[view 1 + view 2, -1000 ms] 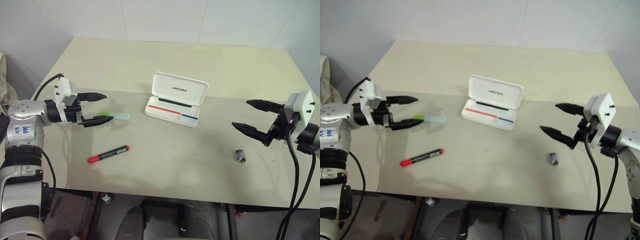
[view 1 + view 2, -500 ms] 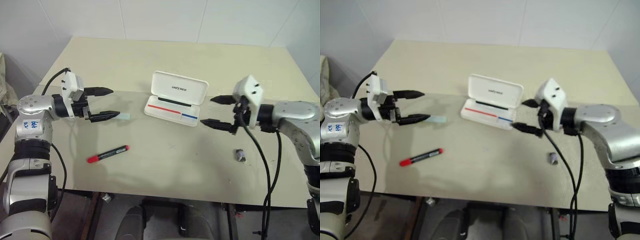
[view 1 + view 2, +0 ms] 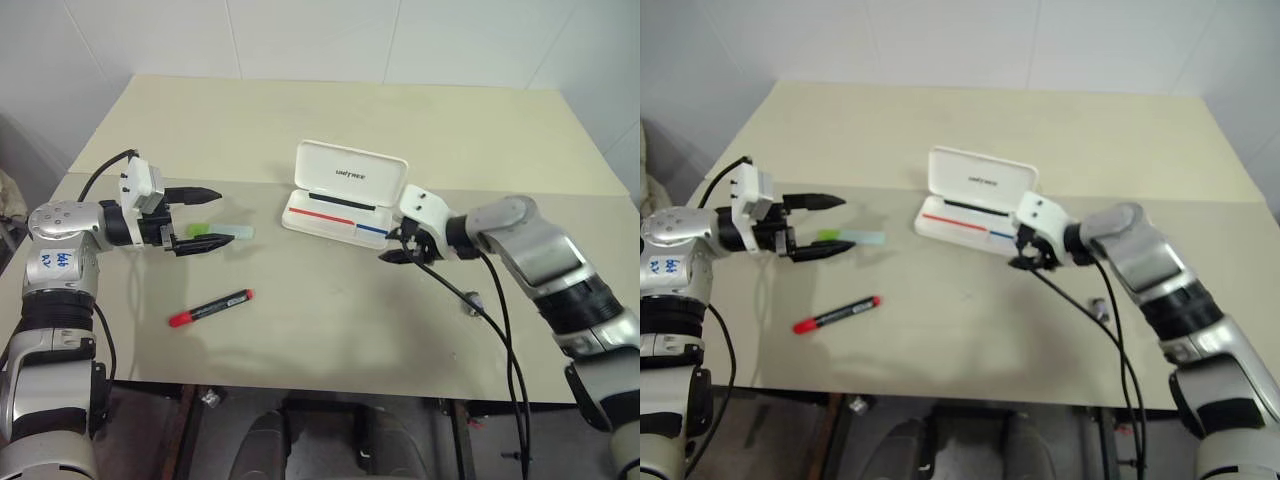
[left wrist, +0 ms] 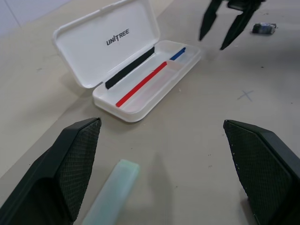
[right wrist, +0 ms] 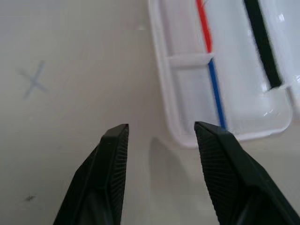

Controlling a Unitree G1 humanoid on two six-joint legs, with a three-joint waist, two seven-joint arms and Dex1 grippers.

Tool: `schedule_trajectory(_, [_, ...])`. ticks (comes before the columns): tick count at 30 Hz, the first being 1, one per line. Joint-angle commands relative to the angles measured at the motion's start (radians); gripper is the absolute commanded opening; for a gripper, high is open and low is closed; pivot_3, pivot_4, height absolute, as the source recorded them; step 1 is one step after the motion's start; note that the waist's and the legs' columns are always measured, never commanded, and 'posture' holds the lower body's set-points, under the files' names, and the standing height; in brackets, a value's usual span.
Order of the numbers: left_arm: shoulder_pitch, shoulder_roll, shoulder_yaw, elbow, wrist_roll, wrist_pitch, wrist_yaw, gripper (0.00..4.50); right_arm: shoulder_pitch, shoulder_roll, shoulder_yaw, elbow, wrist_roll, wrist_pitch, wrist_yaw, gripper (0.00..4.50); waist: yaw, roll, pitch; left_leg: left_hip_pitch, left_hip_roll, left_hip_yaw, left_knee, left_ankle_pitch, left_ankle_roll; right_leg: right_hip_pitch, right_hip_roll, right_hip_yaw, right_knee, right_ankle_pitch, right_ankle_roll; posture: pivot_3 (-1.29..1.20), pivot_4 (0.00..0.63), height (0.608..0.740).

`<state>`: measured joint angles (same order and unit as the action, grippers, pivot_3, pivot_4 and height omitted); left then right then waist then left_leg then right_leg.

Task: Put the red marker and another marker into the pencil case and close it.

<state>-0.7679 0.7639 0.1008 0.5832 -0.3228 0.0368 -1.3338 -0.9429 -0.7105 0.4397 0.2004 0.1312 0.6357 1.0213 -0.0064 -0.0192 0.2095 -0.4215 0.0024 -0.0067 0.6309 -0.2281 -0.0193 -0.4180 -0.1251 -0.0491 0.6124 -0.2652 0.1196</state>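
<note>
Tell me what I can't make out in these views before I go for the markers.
- Light-green highlighter: head views, the left gripper covers its near end; left wrist view, the bottom edge cuts it off.
- Small dark cylinder: head views, the right arm's cable crosses it; too small to identify.
- Pencil case: right wrist view, cropped, lid out of frame.
- Red marker: any print on it is too small to read.

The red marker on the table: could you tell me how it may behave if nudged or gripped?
The red marker looks slim and round, so it may roll. Its smooth barrel could slip between fingers. It is probably stiff and light.
</note>
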Motion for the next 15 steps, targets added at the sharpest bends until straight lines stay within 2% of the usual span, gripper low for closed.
schedule_trajectory(1, [0.029, 0.018, 0.02, -0.083, -0.025, 0.024, -0.01, 4.5, -0.061, 0.038, 0.021, 0.127, -0.076, -0.087, 0.028, 2.31, 0.001, 0.0, 0.0, 0.0, 0.0, 0.0, 0.0, 0.0, 0.0, 0.0, 0.0, 0.0, 0.001, 0.0, 0.0, 0.0, 0.15, 0.74])
schedule_trajectory(7, [0.051, 0.018, 0.043, -0.119, -0.028, 0.034, 0.024, 4.5, -0.13, 0.114, 0.025, 0.277, -0.15, -0.173, 0.066, 2.31, 0.0, 0.0, 0.0, -0.001, 0.0, 0.001, -0.001, 0.0, 0.0, -0.001, 0.0, 0.001, 0.003, 0.0, 0.0, 0.0, 0.15, 0.74])
schedule_trajectory(15, [0.072, 0.003, 0.057, -0.153, -0.037, 0.036, 0.055, 4.5, -0.095, 0.18, 0.042, 0.236, -0.2, -0.161, 0.103, 2.31, -0.004, 0.0, 0.0, 0.0, 0.0, 0.001, 0.0, 0.0, 0.0, -0.001, 0.0, 0.001, 0.006, 0.0, 0.0, 0.0, 0.15, 0.74])
